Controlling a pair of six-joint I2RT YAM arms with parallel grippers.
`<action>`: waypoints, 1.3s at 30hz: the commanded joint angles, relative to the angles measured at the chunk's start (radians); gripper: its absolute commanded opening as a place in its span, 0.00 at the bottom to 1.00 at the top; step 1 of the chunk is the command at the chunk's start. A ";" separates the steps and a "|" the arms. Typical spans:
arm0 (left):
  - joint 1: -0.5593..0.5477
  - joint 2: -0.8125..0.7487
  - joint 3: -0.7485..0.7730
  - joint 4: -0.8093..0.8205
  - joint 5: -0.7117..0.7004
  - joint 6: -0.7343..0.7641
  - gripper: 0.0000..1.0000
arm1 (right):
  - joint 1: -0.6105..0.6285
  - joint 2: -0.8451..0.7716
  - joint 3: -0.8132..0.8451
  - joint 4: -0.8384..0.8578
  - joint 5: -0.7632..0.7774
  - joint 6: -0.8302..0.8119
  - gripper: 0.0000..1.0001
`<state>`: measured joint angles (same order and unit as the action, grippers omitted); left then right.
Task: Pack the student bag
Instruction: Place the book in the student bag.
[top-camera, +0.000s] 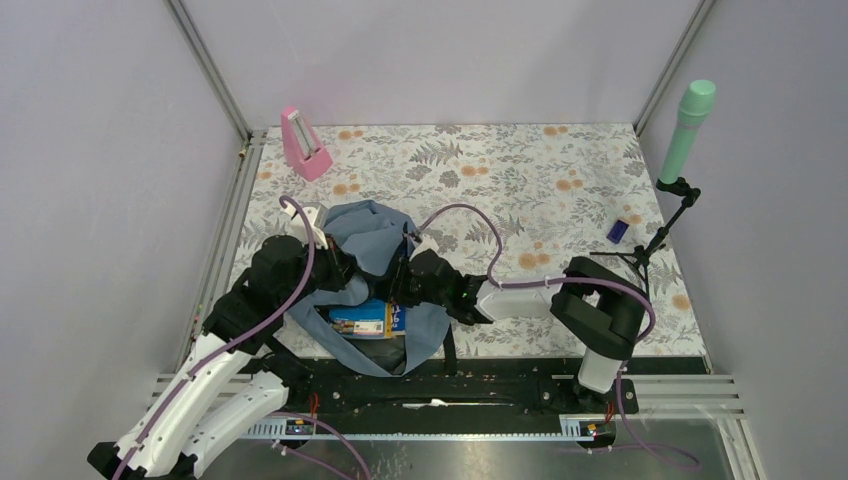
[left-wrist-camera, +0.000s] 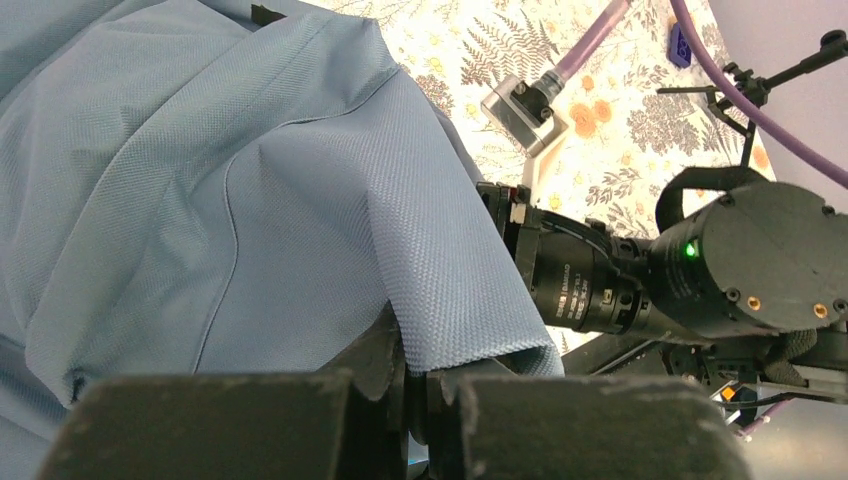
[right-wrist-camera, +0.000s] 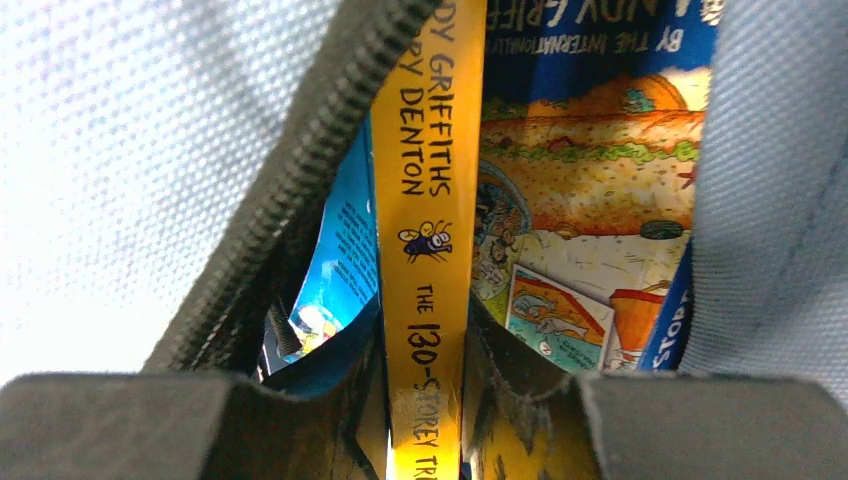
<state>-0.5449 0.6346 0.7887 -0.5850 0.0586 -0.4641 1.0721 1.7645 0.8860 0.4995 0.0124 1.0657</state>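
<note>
Well, the student bag (top-camera: 368, 232) lies slumped on the flowered tabletop (top-camera: 560, 160), toward 8 o'clock from its middle and close to the near edge, between the two arms. Its grey-blue cloth is rumpled and its mouth gapes toward 6 o'clock.

The left gripper (left-wrist-camera: 418, 400) reaches in from the bag's 9 o'clock side. Its fingers (left-wrist-camera: 200, 425) are pressed together with a fold of the bag's cloth caught between them, and the fabric rises from there in a loose tent.

The right gripper (right-wrist-camera: 425, 405) comes in from 3 o'clock and is down in the opening. Its fingers (right-wrist-camera: 150, 425) stand narrow on either side of the yellow spine of a book (right-wrist-camera: 425, 200), clamping it. The book's bright cartoon cover faces 3 o'clock in that close view. The bag's black zip (right-wrist-camera: 300, 190) runs along its 9 o'clock side, and pale cloth closes in on both flanks. From above, part of the book shows in the bag's mouth.

Away from all this, a pink wedge-shaped object (top-camera: 303, 143) stands at the 10 o'clock corner. A green cylinder (top-camera: 688, 128) on a black stand (top-camera: 660, 235) is at 2 o'clock, and a small dark-blue item (top-camera: 618, 231) lies at 3 o'clock.
</note>
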 joint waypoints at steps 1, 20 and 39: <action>-0.009 -0.044 0.050 0.256 0.025 -0.072 0.00 | 0.042 -0.003 0.040 0.038 0.048 -0.065 0.24; -0.009 -0.010 0.019 0.192 0.014 -0.049 0.00 | 0.053 -0.399 -0.089 -0.312 0.311 -0.541 0.83; -0.006 0.042 0.020 0.158 0.051 0.046 0.00 | 0.053 -0.191 0.091 -0.541 0.399 -0.543 0.83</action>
<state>-0.5453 0.6788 0.7746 -0.5587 0.0498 -0.4511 1.1172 1.5002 0.8722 -0.0338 0.3763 0.5274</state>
